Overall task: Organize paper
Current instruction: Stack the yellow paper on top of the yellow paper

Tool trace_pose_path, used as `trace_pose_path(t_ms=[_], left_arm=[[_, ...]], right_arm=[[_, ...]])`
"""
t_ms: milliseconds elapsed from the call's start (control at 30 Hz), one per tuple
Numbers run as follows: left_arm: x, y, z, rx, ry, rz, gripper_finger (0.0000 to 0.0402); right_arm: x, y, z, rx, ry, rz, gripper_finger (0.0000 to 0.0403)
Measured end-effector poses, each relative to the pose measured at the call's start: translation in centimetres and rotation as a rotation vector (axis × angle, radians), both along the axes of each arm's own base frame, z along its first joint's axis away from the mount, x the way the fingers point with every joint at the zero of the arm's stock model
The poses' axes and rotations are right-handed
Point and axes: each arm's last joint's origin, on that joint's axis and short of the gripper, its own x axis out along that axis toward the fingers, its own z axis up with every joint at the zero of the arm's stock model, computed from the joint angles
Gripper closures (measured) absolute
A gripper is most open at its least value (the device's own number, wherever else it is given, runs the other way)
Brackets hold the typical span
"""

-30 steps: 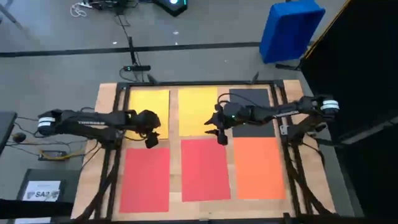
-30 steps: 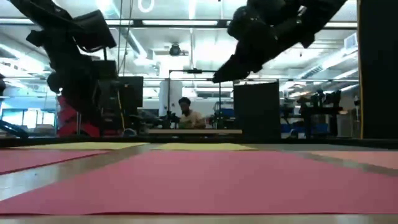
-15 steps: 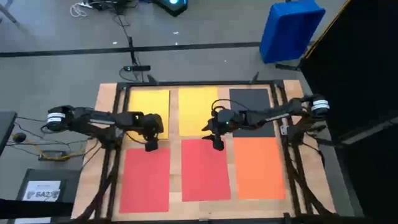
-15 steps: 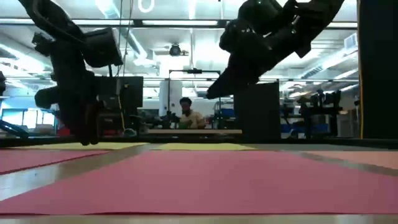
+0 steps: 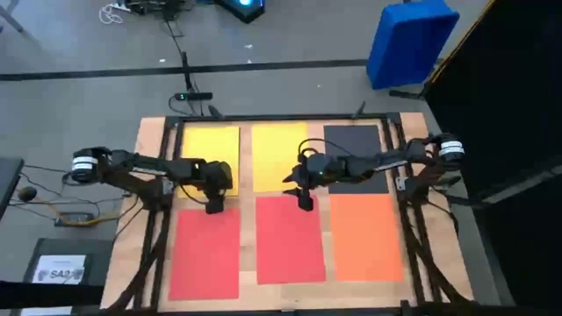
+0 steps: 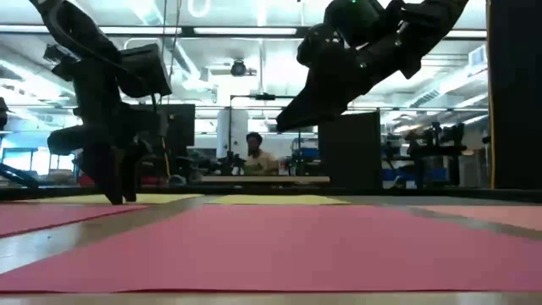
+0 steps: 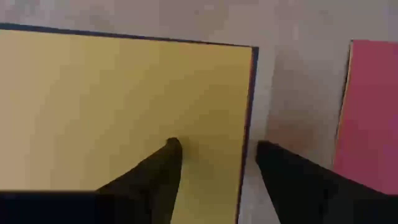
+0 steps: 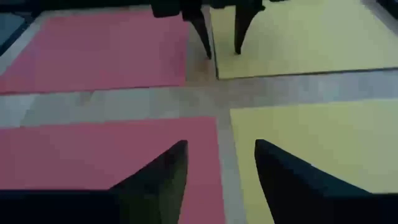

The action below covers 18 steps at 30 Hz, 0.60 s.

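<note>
Six sheets of paper lie flat on the wooden table in two rows. The far row holds a yellow sheet, a second yellow sheet and a black one. The near row holds two red sheets and an orange one. My left gripper points down, open, low over the left yellow sheet's near right corner. One finger stands over the yellow, the other over bare wood. My right gripper hangs open, raised, above the gap between the middle yellow and middle red sheets. My left gripper stands astride the left yellow sheet's near edge from above, close to its right corner. Whether the fingertips touch the sheet or the table, I cannot tell.
A blue bin stands on the floor beyond the far right corner. A dark box with a white label sits left of the table. A dark frame edges the table. A person sits far behind in the room.
My left gripper has sunk toward the table, turning until its fingers point down by the yellow sheet's corner. My right gripper has dropped a little and shifted toward the table's left. No sheet has moved.
</note>
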Motion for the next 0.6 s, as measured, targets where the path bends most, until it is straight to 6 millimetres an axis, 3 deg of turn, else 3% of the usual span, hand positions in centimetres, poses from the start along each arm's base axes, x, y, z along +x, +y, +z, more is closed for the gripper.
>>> trace_pose_path(t_ms=[400, 600], left_arm=[[0.2, 0.04, 0.0, 0.002, -0.023, 0.0, 0.0211], [0.24, -0.03, 0.0, -0.021, -0.03, -0.008, 0.0245]], right_arm=[[0.15, -0.01, 0.28, -0.005, -0.032, 0.002, 0.0241], [0.42, -0.04, 0.57, -0.009, -0.067, -0.002, 0.0241]])
